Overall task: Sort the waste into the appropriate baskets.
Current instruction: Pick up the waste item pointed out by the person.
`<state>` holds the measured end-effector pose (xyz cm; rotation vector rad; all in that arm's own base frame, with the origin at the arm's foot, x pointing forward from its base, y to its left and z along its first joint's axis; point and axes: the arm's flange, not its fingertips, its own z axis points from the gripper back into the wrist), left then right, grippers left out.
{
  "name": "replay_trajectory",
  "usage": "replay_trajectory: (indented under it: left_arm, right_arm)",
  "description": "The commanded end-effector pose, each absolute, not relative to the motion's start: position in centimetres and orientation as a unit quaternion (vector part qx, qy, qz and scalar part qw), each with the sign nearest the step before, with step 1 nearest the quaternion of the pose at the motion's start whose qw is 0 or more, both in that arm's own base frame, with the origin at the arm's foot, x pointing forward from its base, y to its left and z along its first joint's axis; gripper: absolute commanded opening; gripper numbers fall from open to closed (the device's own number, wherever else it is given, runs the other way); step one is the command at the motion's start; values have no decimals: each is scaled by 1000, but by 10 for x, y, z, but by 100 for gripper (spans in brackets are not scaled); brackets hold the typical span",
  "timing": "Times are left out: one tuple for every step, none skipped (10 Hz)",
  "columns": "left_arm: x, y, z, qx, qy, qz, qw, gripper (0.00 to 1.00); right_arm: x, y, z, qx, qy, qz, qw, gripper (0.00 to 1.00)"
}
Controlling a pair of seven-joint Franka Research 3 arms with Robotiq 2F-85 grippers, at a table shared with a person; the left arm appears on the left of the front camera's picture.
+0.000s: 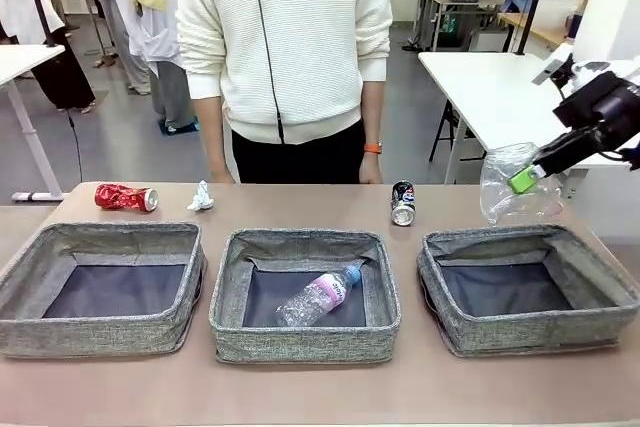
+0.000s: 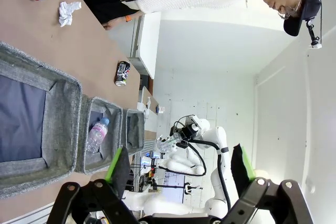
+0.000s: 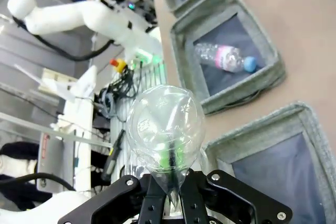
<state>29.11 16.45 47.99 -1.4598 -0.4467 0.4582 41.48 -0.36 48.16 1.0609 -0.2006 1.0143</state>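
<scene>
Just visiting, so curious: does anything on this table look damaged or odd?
Yes. The red can beyond the left basket is crushed, and the clear plastic cup is pinched out of shape in the right end effector.

left tool point(image 2: 178, 157): spread wide | right tool point(image 1: 527, 179): pinched, raised, apparently tilted

Grey woven baskets point(image 1: 300, 342) — red can point(image 1: 126, 197), pink-labelled blue-capped bottle point(image 1: 318, 297)
</scene>
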Motion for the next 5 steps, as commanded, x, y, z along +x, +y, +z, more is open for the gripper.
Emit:
replay_trajectory:
  left_arm:
    - [288, 165, 483, -654, -192, 206, 702, 100]
    - [288, 165, 483, -654, -192, 206, 702, 100]
    - [288, 165, 483, -654, -192, 206, 702, 100]
    - [288, 165, 483, -654, -192, 206, 702, 100]
    - [288, 165, 483, -654, -192, 206, 702, 100]
  right_arm:
    - [417, -2, 486, 492, -84, 454, 738, 0]
    - [415, -4, 482, 483, -91, 462, 738, 1]
    - [425, 6, 494, 475, -92, 445, 753, 1]
    - [435, 23, 523, 442, -75, 450, 772, 1]
    - [440, 53, 565, 408, -52, 459, 788, 1]
